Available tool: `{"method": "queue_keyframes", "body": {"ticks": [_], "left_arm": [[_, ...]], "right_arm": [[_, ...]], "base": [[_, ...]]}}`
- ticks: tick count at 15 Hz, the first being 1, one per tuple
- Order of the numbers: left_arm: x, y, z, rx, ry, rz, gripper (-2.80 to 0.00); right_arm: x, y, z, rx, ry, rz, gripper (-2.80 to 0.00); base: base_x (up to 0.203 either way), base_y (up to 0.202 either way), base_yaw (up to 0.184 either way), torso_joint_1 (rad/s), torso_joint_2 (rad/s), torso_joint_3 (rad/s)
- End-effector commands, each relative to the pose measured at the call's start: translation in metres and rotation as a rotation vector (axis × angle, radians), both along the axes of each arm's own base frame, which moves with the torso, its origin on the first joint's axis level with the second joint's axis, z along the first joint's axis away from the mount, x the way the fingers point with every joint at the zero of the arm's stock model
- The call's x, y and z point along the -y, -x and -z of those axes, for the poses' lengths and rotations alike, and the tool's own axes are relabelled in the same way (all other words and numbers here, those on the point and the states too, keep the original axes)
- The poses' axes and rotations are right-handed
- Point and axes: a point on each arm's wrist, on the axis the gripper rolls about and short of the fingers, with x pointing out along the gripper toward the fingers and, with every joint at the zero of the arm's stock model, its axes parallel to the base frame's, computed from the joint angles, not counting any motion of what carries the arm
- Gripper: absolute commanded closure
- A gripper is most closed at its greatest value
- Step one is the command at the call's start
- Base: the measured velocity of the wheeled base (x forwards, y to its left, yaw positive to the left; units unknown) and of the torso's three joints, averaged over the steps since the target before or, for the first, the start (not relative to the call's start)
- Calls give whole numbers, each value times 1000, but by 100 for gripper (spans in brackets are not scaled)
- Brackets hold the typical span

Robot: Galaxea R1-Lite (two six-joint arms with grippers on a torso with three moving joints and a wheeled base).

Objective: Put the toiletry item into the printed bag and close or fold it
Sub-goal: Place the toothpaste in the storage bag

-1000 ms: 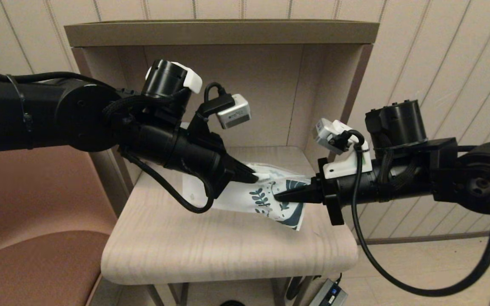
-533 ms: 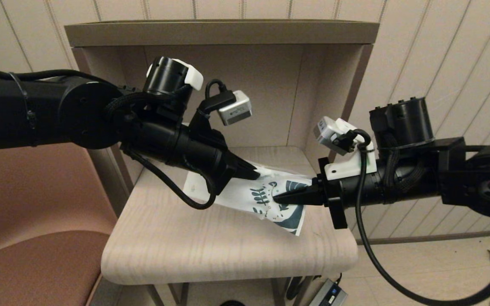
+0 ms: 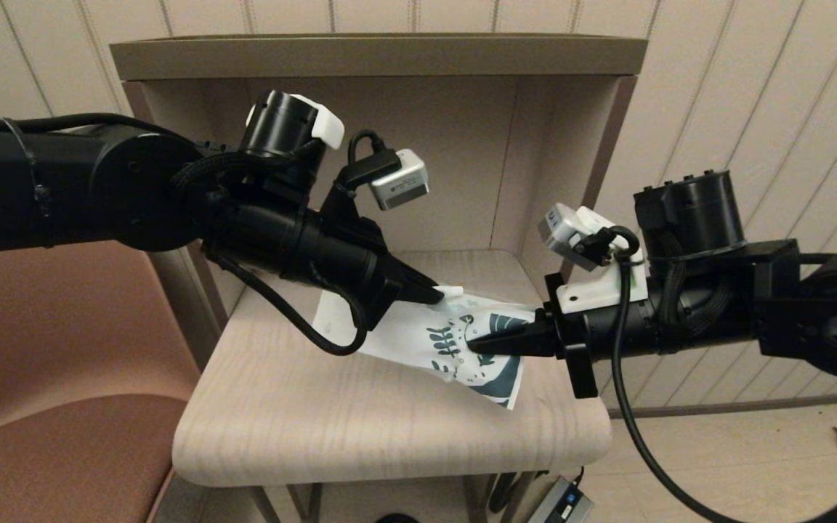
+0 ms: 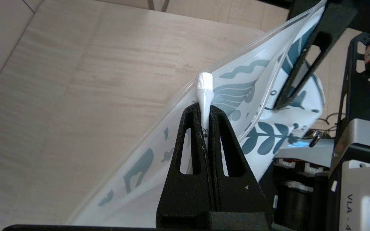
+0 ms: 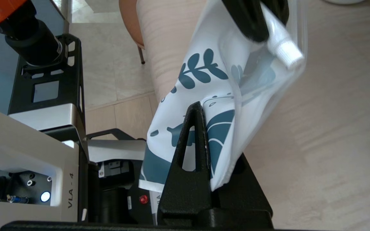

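Tube at the mouth of the bag

Left gripper (image 4: 206, 110) jaws pinch the tube (image 4: 203, 93); right gripper (image 5: 204, 128) jaws clamp the bag (image 3: 447, 338) above the surface (image 3: 360, 421).

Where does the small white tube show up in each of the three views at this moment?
Head view: the toiletry tube shows only as a white tip at the left gripper, at the printed bag.
Left wrist view: centre, tube clamped between the shut fingers, cap outward.
Right wrist view: top right, cap inside the bag's mouth.
Shared landmark: the bag's teal leaf sprig.
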Motion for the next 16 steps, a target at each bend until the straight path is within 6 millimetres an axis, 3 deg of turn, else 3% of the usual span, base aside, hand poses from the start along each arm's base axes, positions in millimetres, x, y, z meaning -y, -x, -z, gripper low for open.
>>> {"method": "queue_keyframes", "body": {"ticks": [1, 9, 13, 16], "left_arm": [[-2, 3, -3, 6, 5, 4, 0], [-8, 10, -13, 27, 16, 4, 0], [-7, 9, -13, 27, 17, 5, 0], [-6, 8, -12, 23, 14, 3, 0]], "right_arm": [[0, 0, 3, -6, 4, -7, 0], [-3, 6, 3, 88, -14, -33, 0], [-8, -7, 22, 102, -17, -36, 0], [-8, -14, 21, 172, -38, -28, 0]], "base": [[0, 0, 0, 0, 0, 0], [0, 0, 0, 0, 0, 0], [0, 0, 0, 0, 0, 0], [0, 0, 0, 0, 0, 0]]}}
